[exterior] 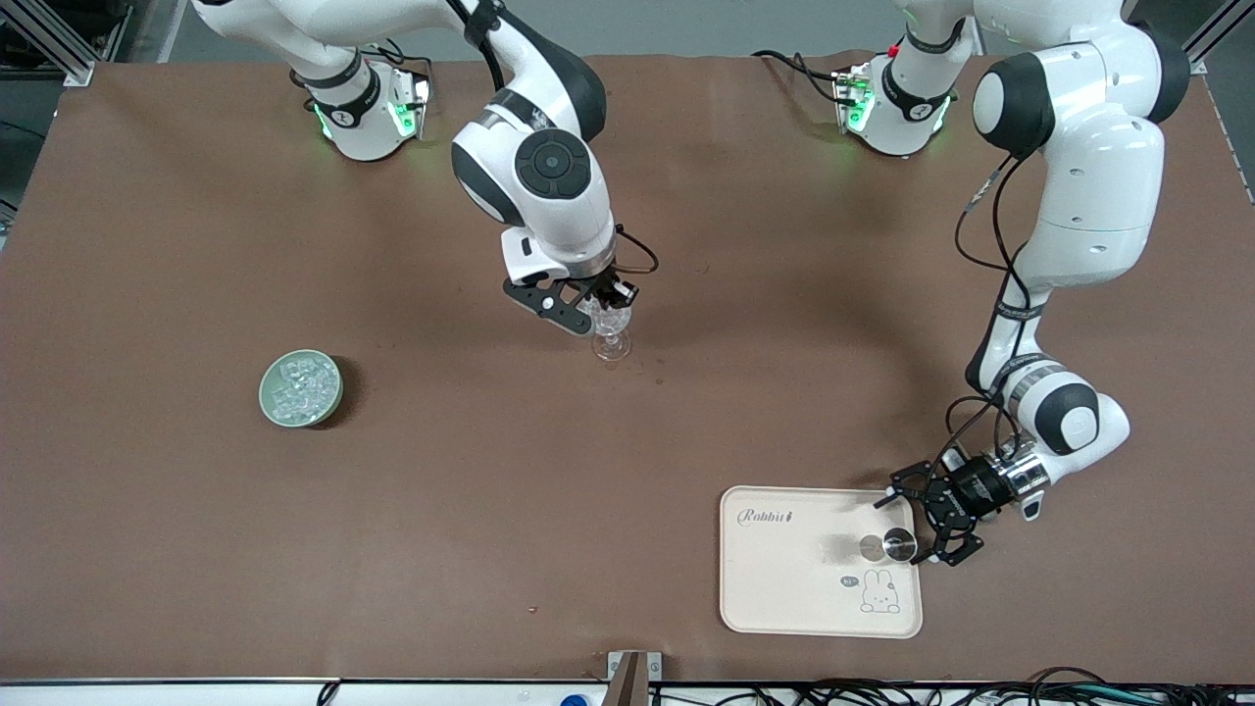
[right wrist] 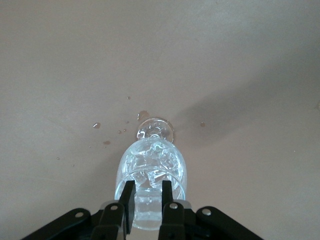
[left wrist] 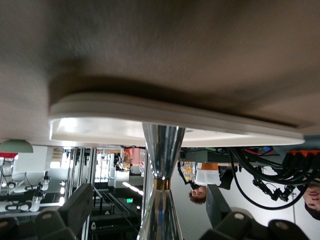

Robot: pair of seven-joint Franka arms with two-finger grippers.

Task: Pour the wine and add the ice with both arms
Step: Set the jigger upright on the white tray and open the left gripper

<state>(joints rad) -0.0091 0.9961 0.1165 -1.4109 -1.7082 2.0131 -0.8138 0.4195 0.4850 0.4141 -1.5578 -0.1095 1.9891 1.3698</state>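
A clear cut-pattern wine glass stands mid-table with ice cubes in its bowl. Directly over its rim hangs my right gripper, shut on one ice cube. More ice is heaped in a pale green bowl toward the right arm's end of the table. My left gripper is at the cream tray, open, with its fingers apart on either side of an upright silver jigger that stands on the tray. Wine is out of view.
Small wet drops dot the brown table beside the glass foot. The tray lies near the table's front edge toward the left arm's end. Cables run along the front edge.
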